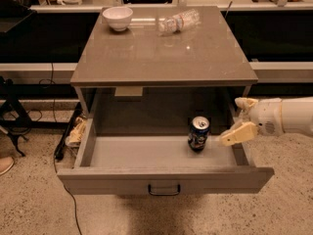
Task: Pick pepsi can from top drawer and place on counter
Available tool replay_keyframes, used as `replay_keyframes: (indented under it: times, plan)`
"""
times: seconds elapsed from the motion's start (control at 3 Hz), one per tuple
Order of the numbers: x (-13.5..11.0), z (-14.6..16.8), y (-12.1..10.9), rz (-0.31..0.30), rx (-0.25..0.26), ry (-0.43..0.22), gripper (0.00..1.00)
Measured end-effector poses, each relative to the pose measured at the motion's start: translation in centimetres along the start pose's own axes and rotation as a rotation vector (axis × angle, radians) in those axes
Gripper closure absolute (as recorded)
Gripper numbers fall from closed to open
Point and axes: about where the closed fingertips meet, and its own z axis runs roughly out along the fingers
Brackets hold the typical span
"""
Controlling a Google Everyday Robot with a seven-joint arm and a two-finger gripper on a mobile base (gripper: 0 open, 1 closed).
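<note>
While its arm (pixel 293 116) runs out of view, tool (pixel 241 118) spread near pepsi can (pixel 198 133), top drawer (pixel 166 180) open.

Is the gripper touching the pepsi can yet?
Apart. The camera view shows the open gripper by the right wall of the top drawer, with bare drawer floor visible between its lower finger and the pepsi can.

Just right of the pepsi can (pixel 198 133), the gripper (pixel 231 121) hangs over the side wall of the top drawer (pixel 122 180), its arm cut off by the right edge. The can's logo is blurred. Above the can, the bench (pixel 146 58) hides the drawer's rear part.
</note>
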Motion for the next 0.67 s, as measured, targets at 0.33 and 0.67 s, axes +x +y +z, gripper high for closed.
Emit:
replay_keyframes:
  times: [0.33,0.67]
  plan:
    - [0.1,2.9,-0.2,0.010,0.013,-0.051,0.00]
    - [0.4,5.4,-0.2,0.022,0.029,-0.073,0.00]
